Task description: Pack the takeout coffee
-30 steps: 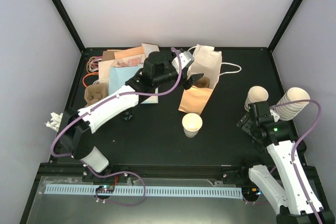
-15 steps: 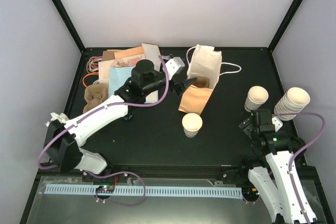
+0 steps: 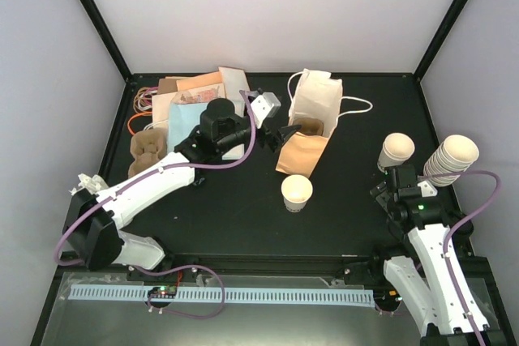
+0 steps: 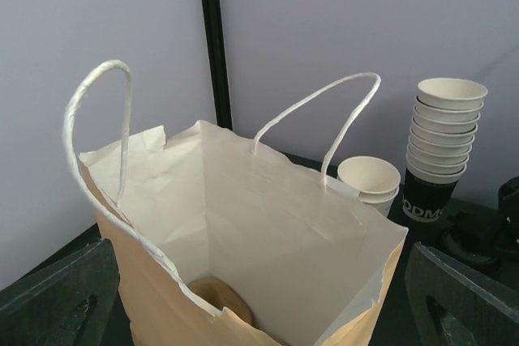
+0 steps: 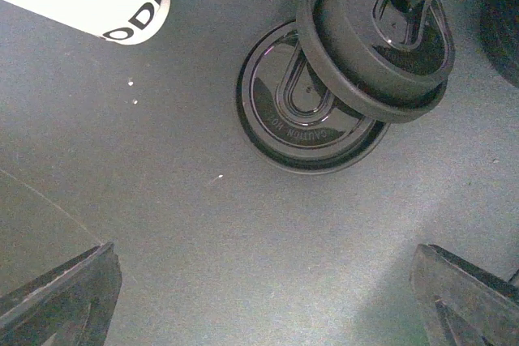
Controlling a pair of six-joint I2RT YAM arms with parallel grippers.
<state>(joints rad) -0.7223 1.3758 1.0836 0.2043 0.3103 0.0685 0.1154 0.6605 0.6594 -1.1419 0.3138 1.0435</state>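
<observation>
The takeout coffee (image 3: 297, 192), a single white paper cup with dark print low on its side, stands in the middle of the table with no lid on it. My left gripper (image 3: 290, 130) is open beside the mouth of the upright white paper bag (image 3: 316, 99). The left wrist view looks down into that bag (image 4: 268, 224), where a brown round thing (image 4: 215, 296) lies at the bottom. My right gripper (image 3: 388, 186) is open and holds nothing. It hangs over two loose black lids, one (image 5: 377, 34) leaning on the other (image 5: 308, 111).
The white bag is tan on the outside. Two nested cups (image 3: 397, 150) and a tall cup stack (image 3: 450, 158) stand at the right. Paper bags (image 3: 195, 99), a cup carrier (image 3: 147, 147) and crumpled paper (image 3: 83, 184) lie at the left.
My left arm has drawn back leftward from over the white bag, its gripper still open. My right arm has shifted slightly toward the near edge.
</observation>
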